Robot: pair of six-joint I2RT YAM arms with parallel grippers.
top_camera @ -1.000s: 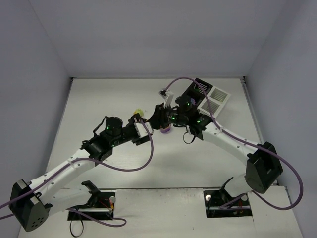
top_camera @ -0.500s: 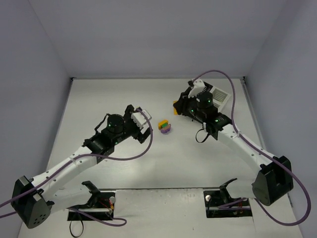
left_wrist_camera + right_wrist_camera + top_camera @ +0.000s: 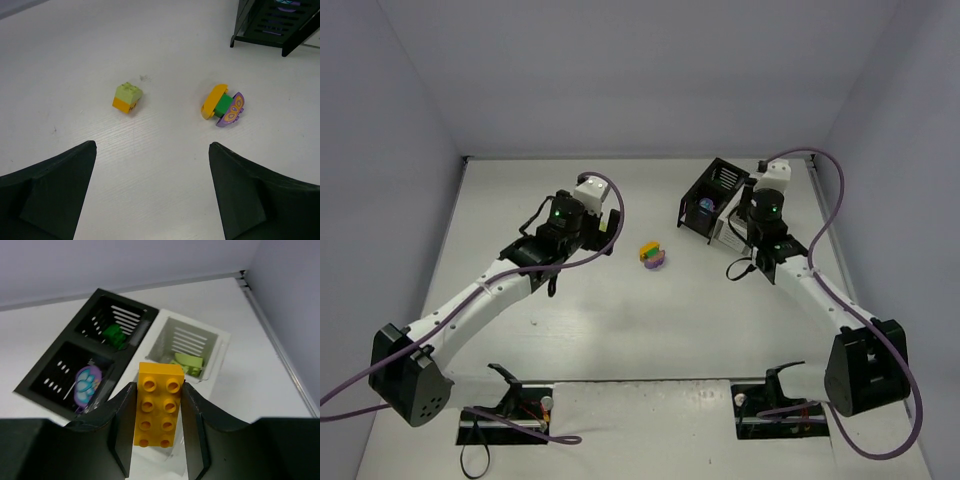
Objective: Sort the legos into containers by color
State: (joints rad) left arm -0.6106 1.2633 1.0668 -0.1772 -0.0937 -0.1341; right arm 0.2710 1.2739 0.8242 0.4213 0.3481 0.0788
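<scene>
Your right claw (image 3: 159,412) grips a yellow brick (image 3: 159,390) over the bins (image 3: 220,347); three pieces (image 3: 86,382) lie sorted inside. Your left claw (image 3: 152,190) gapes; the lime stack (image 3: 126,96) and purple stack (image 3: 223,106) wait on the table (image 3: 150,40).

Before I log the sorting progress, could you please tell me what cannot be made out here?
Right wrist view: the nearer compartment of the white containers, hidden behind the orange brick gripped by the right fingers.
Left wrist view: the black containers, cut off by the top edge.
Top view: the white containers, mostly covered by the right arm.
</scene>
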